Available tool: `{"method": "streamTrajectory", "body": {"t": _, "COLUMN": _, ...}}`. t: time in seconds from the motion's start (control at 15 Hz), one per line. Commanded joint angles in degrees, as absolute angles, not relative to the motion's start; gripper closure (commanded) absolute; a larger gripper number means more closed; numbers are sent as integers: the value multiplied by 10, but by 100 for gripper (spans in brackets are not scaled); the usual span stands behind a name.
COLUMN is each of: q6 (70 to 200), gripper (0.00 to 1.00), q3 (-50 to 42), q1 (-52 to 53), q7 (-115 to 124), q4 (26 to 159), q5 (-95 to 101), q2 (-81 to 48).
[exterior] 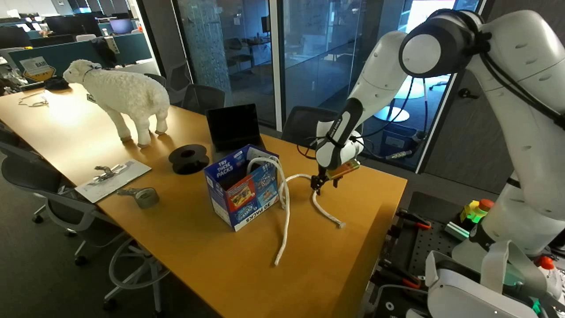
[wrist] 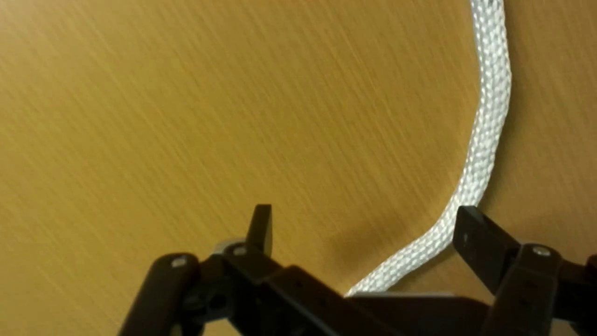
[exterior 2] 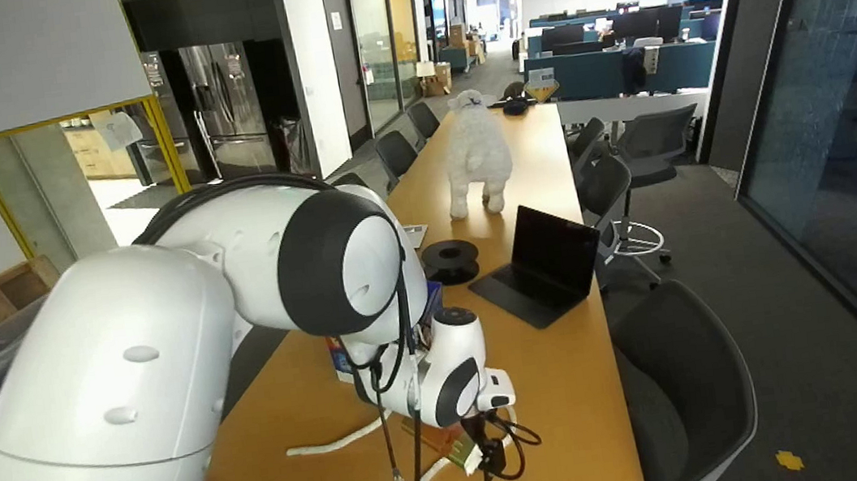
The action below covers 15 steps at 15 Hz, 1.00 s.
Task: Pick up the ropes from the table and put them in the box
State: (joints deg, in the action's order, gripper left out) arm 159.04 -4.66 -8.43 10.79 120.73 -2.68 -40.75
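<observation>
1. gripper (wrist: 364, 219): jaws spread wide, grasping nothing, low over the table (exterior: 322, 265).
2. rope (wrist: 489, 107): lying on the table, showing partly between the jaws in the wrist view.
3. rope also drapes over the rim of the box (exterior: 242, 194).

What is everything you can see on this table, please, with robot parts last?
box: one, blue printed, on table
ropes: count unclear, white, over box rim and on table
laptop: one, black, near box
spool: one, black, near laptop
sheep figure: one, cream, beyond spool
board: one, pale grey, at table edge, bearing small items
tape roll: one, grey, near board
far-end objects: several, dark and pale, unclear
arm: one, white and black, over table
gripper: one, black, open at a rope
</observation>
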Motion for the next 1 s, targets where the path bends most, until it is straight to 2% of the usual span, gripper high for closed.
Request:
{"method": "streamTrajectory", "body": {"t": 0.0, "q6": 1583, "gripper": 0, "q3": -52, "q1": -83, "q7": 119, "q4": 1155, "q5": -66, "q2": -429}}
{"method": "streamTrajectory", "body": {"t": 0.6, "q6": 1562, "gripper": 0, "q3": -140, "q1": -13, "q7": 274, "q4": 1067, "q5": -80, "q2": -502}}
{"method": "streamTrajectory", "body": {"t": 0.93, "q6": 1521, "gripper": 0, "q3": -148, "q1": -7, "q7": 327, "q4": 1027, "q5": -95, "q2": -530}}
